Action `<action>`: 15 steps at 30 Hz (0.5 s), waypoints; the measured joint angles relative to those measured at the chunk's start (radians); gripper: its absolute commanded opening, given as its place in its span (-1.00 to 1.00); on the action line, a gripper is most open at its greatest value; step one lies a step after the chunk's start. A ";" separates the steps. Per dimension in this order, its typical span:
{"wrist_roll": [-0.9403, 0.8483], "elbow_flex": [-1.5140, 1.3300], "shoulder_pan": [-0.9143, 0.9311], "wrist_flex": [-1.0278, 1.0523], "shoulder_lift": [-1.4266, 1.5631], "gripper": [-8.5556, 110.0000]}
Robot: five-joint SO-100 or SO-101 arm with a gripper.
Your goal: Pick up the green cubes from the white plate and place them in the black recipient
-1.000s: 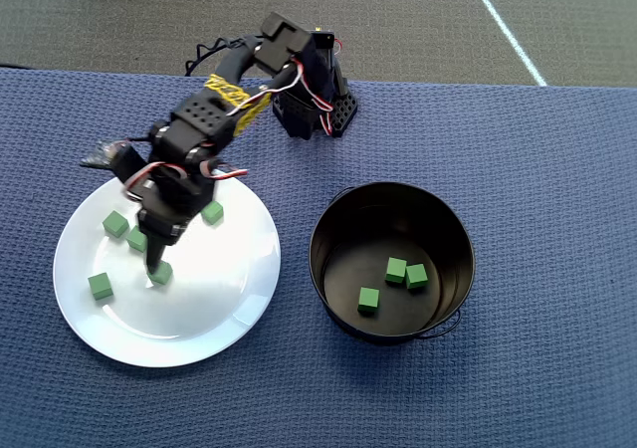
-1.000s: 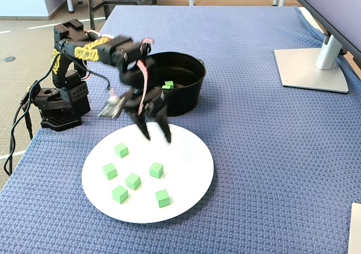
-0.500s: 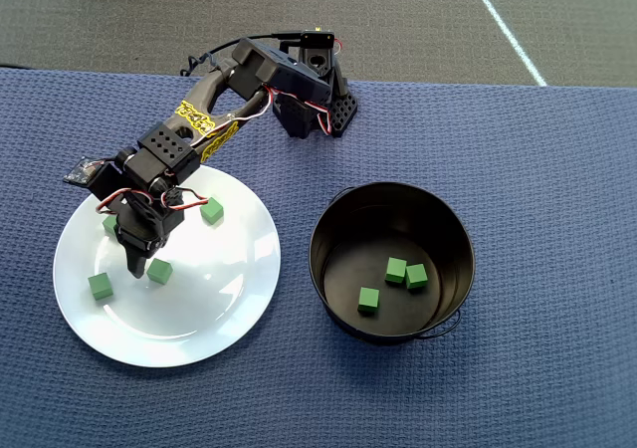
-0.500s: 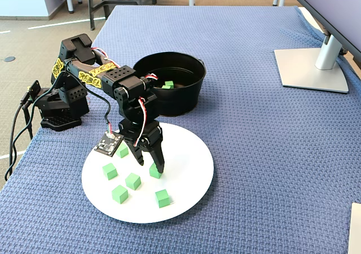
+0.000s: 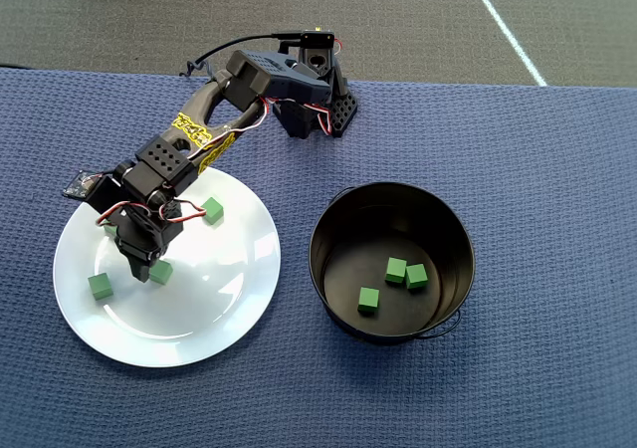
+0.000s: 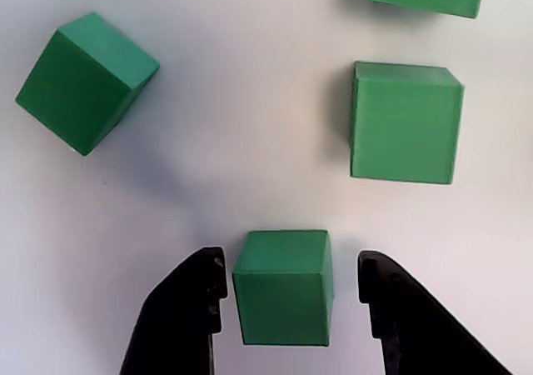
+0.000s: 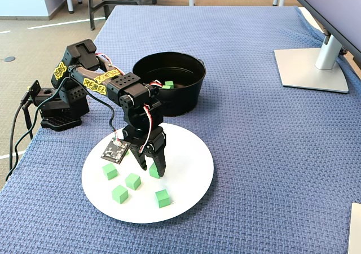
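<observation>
The white plate (image 5: 234,299) lies left of the black recipient (image 5: 328,219) in the overhead view. My gripper (image 6: 291,262) is low over the plate and open. One green cube (image 6: 283,296) sits between its fingers with a gap on each side. That cube (image 5: 162,272) rests on the plate under the gripper (image 5: 149,267). Other green cubes lie around it on the plate (image 7: 194,178): one (image 6: 86,82) far left, one (image 6: 405,122) ahead right, and more (image 7: 133,181) (image 7: 163,198) in the fixed view. Three green cubes (image 5: 396,270) lie inside the recipient (image 7: 192,90).
The arm's base (image 5: 314,114) stands at the back edge of the blue cloth (image 5: 537,169). In the fixed view a monitor stand (image 7: 313,68) sits at the far right. The table's left edge runs beside the base (image 7: 59,110).
The gripper has swung over the plate and come down until its open fingers straddle one green cube. No cube has moved.
</observation>
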State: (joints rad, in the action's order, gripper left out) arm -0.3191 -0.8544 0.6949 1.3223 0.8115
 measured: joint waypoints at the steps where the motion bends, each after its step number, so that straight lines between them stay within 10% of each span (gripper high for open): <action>1: -0.006 0.000 -0.003 0.000 0.000 -0.86; 15: 0.077 -0.258 -0.011 -0.071 0.325 -0.86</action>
State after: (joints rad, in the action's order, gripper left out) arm -0.2424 -1.1121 0.6842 1.2517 1.1367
